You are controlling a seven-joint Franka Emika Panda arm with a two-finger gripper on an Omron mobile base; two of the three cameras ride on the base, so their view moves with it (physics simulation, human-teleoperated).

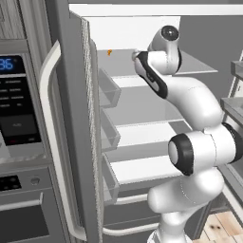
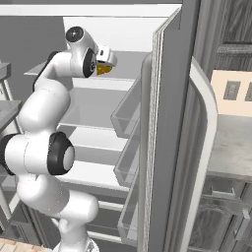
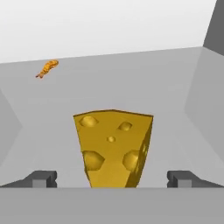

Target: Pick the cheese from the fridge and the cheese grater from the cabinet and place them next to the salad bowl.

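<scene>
Two-finger dark gripper (image 3: 112,179), jaws spread wide and holding nothing, tips flanking the small yellow-orange holed cheese wedge (image 3: 114,146), which stands on the upper shelf of the open grey steel fridge (image 1: 142,71), a tiny orange speck (image 3: 47,68) farther back; evidently positioned for grasping.

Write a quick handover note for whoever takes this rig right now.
Gripper: open, reaching into the fridge at its upper shelf, one fingertip on either side of the cheese, not closed on it.
Cheese: sits on the shelf; a small orange bit lies further back.
Done: fridge door open, gripper lined up.
Left: grasp cheese, fetch cheese grater, set both by the salad bowl.
</scene>
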